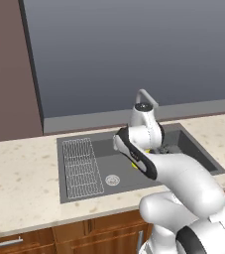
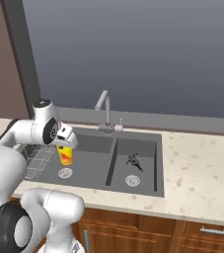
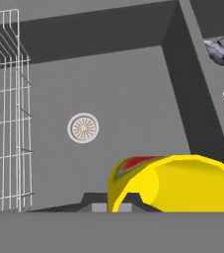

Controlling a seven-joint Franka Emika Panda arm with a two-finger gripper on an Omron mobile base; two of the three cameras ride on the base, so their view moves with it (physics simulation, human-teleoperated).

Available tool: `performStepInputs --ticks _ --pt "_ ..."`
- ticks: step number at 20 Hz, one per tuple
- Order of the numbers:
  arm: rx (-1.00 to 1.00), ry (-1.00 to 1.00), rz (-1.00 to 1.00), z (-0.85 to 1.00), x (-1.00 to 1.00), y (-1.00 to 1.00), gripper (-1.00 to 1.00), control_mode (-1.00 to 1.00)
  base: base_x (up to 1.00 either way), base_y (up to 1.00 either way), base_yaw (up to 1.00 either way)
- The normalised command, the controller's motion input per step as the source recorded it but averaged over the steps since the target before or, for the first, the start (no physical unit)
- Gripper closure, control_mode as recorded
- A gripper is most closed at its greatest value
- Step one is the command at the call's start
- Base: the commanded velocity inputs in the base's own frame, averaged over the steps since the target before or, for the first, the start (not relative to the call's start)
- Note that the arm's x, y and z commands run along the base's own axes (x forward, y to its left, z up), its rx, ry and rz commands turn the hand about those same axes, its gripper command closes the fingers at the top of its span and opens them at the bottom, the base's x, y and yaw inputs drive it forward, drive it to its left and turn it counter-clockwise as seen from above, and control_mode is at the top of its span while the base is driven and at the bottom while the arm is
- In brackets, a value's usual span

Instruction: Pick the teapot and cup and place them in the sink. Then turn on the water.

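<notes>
I have the cup point(image 2: 65, 155) clamped in my gripper point(image 2: 65, 146), jaws closed on its rim, and it hangs over the left basin of the sink point(image 2: 155, 168), above the round drain point(image 2: 65, 173). Just to its left the wire rack point(image 2: 37, 158) lies in the same basin. The teapot point(image 2: 134, 161) lies in the right basin, past the divider and well apart from the cup, near that basin's own drain. The faucet point(image 2: 104, 106) stands at the back rim between the basins. From the left base view my own arm covers most of the cup, leaving a yellow sliver point(image 1: 134, 165); the hand view shows the cup's yellow wall and red mark point(image 3: 172, 183) close up, with the drain point(image 3: 83, 128) beyond it.
</notes>
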Motion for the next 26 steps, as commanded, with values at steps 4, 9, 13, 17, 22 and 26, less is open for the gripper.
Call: performStepInputs --ticks 4,9,13,17,22,26 --pt "-0.01 0.00 -0.07 -0.17 0.45 0.02 1.00 -1.00 0.00 0.00 0.00" --pt "0.00 0.00 -0.07 -0.31 0.34 0.01 1.00 -1.00 0.00 0.00 0.00" --pt "-0.01 0.00 -0.06 -0.41 0.42 0.00 1.00 -1.00 0.00 0.00 0.00" --pt "-0.05 -0.01 -0.05 -0.55 0.46 0.00 1.00 -1.00 0.00 0.00 0.00" --pt "-0.04 0.00 -0.03 -0.45 0.40 0.00 1.00 -1.00 0.00 0.00 0.00" --pt "-0.02 0.00 -0.02 -0.34 0.35 -0.07 1.00 -1.00 0.00 0.00 0.00"
